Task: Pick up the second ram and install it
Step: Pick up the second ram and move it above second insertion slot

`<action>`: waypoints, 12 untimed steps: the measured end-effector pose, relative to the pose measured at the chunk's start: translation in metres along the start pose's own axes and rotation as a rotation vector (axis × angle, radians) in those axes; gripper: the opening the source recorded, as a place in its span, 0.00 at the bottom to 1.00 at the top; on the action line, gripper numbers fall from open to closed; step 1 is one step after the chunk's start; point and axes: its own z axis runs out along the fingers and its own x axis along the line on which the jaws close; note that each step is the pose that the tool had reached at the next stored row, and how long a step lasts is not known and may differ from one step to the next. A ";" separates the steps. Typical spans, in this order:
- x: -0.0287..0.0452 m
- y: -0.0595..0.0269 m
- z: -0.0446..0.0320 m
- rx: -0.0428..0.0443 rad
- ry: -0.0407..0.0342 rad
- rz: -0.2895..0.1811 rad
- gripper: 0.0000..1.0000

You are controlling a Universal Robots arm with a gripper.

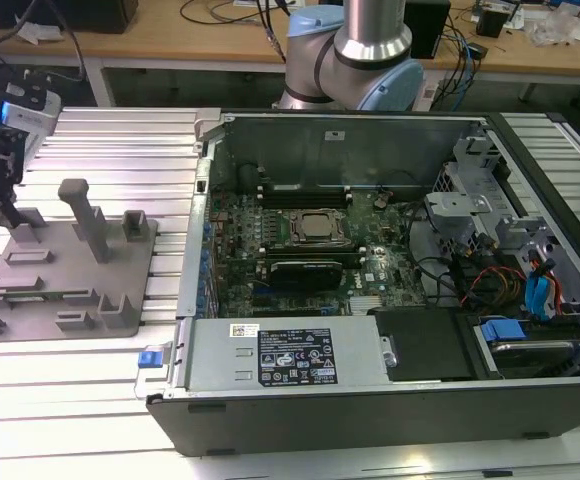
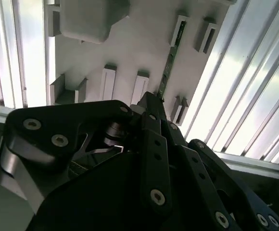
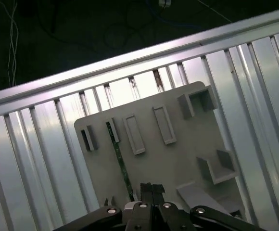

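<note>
Green ram point(image 3: 120, 161) sits slotted in the plate point(image 3: 187, 159), my gripper point(image 3: 152, 188) is closed empty well above it, clear of it.

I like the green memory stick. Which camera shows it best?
The first wrist view: the green memory stick sits on the grey plate, nearly full length. The second wrist view shows part; the exterior view is too far to tell.
</note>
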 end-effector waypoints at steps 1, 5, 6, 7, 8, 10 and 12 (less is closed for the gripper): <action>0.0000 0.0000 0.0003 -0.0005 0.0011 -0.025 0.08; 0.0000 -0.0001 0.0016 -0.0028 0.0068 -0.148 0.08; 0.0000 -0.0001 0.0018 -0.0031 0.0074 -0.163 0.08; 0.0000 0.0000 0.0018 -0.0036 0.0084 -0.185 0.08; 0.0000 -0.0001 0.0018 -0.0036 0.0085 -0.189 0.08; 0.0000 -0.0001 0.0019 -0.0037 0.0087 -0.192 0.08; 0.0000 -0.0002 0.0034 -0.0034 0.0085 -0.192 0.08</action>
